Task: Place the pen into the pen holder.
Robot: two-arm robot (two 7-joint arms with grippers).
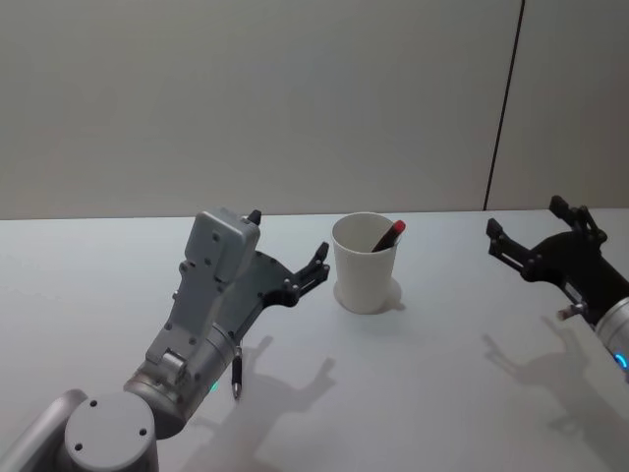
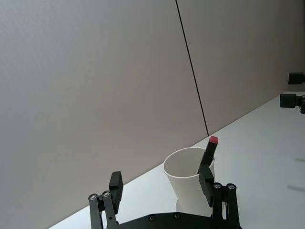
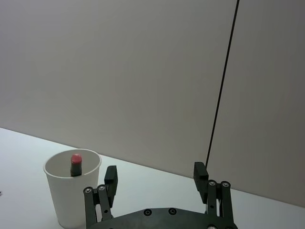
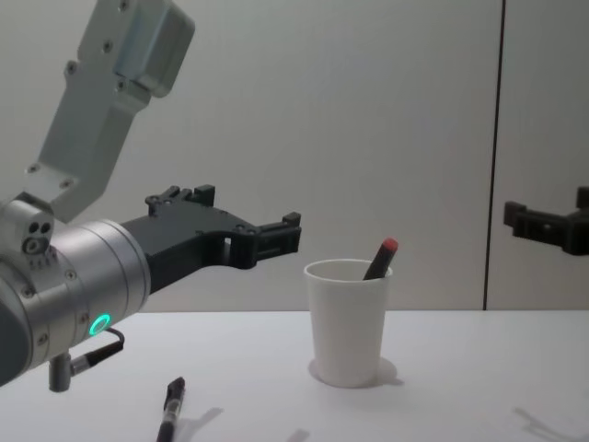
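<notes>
the white cup (image 1: pixel 365 267) stands upright on the tabletop (image 1: pixel 88 285) near the middle of the head view. a red-tipped pen (image 1: pixel 389 236) leans inside it against the right side of the rim, its tip poking out above. a second, dark pen (image 1: pixel 236 377) lies flat on the tabletop in the lower left of the frame, well apart from the cup and just beside the left arm. the left end effector (image 2: pixel 160 177) hovers to the left of the cup, its fingers spread wide with nothing between them. in the chest view it reaches in from the left a little above the cup's rim, not touching it. the right end effector (image 1: pixel 524 216) hangs at the right edge of the head view, well apart from the cup, likewise spread open and empty.
</notes>
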